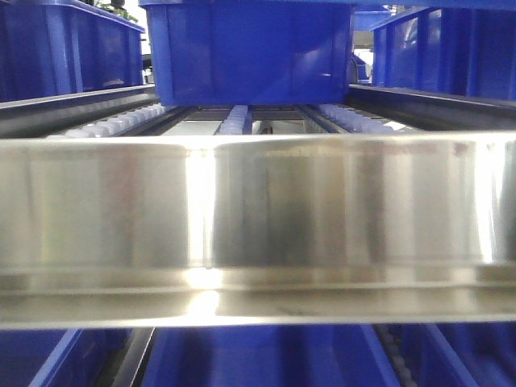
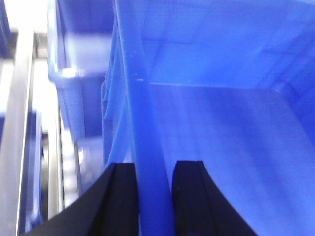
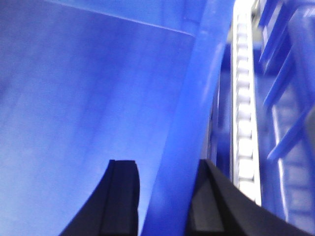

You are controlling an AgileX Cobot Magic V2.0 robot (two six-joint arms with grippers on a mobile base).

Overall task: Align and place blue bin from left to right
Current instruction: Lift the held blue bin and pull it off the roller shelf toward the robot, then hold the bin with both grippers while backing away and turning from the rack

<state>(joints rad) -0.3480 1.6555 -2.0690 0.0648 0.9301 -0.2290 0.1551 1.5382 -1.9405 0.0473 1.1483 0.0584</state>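
Blue bin (image 1: 250, 56) is held above roller track (image 1: 234, 121) | left gripper (image 2: 153, 169) pinching left rim, right gripper (image 3: 163, 166) pinching right rim | judging: arms needing matched, level motion, avoiding skew

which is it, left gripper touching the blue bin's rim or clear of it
Touching. The left wrist view shows the left gripper astride the rim of the blue bin, both fingers flush against it.
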